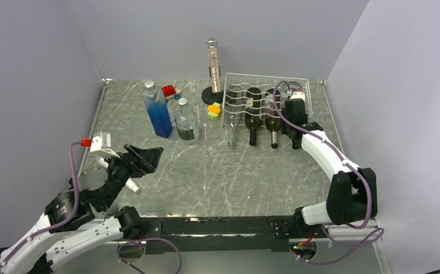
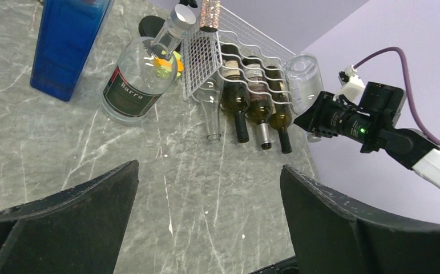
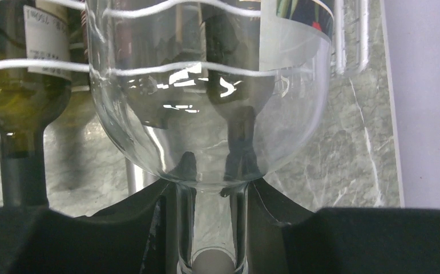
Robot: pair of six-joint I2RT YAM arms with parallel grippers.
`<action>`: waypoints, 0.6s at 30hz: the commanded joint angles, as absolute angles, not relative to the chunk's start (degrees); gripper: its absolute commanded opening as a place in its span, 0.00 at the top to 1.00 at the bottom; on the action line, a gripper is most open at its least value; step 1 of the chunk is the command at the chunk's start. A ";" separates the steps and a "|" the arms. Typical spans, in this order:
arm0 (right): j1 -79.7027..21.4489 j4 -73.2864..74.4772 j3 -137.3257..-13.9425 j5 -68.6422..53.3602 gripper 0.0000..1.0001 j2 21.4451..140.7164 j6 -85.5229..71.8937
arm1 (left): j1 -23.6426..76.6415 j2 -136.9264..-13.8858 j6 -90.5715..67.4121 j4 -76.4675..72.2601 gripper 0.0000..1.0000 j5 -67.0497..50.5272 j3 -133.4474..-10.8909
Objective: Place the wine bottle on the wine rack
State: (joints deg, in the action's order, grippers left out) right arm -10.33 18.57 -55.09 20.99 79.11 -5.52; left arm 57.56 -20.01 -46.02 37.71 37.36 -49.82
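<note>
The right tool [image 3: 212, 242] is pinched on the neck of the wine bottle [image 3: 206, 114], a clear and seemingly empty glass one. Its black fingers [image 3: 120, 228] press the neck from both sides just under the shoulder. The bottle is held with its body above the right part of the wine rack [image 1: 263, 75]. White wavy wires show through its body in the right wrist view, and its neck points towards the rack's near side. Whether the wires already bear its full weight I cannot tell. Four other bottles [image 1: 253, 121] lie in the rack, necks out of the rack's near side, the closest just beside it.

By its look the bottle should be light for its bulk, stiff, smooth enough to slip, and liable to chip against the wire or its neighbour. The neck is the sensible hold, being narrow enough to clamp, with the lip as a stop against sliding. Held so far from the body, though, it may droop or twist, so it wants a slow, straight feed.

The left tool [image 1: 145, 158] is spread wide and empty, well apart from the rack, off its near-left side above the bench [image 1: 223, 171]
</note>
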 commanded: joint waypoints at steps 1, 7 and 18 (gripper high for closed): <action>-5.07 0.28 -61.43 16.09 1.00 77.90 -2.40 | 57.39 -18.97 -46.29 35.36 0.01 37.25 -49.44; 1.89 1.50 -65.94 3.51 1.00 81.80 -4.09 | 57.39 -21.23 -45.16 35.58 0.01 37.46 -49.87; 5.93 4.21 -72.62 -4.63 1.00 90.60 -5.20 | 57.39 -23.50 -43.87 35.33 0.01 36.72 -50.35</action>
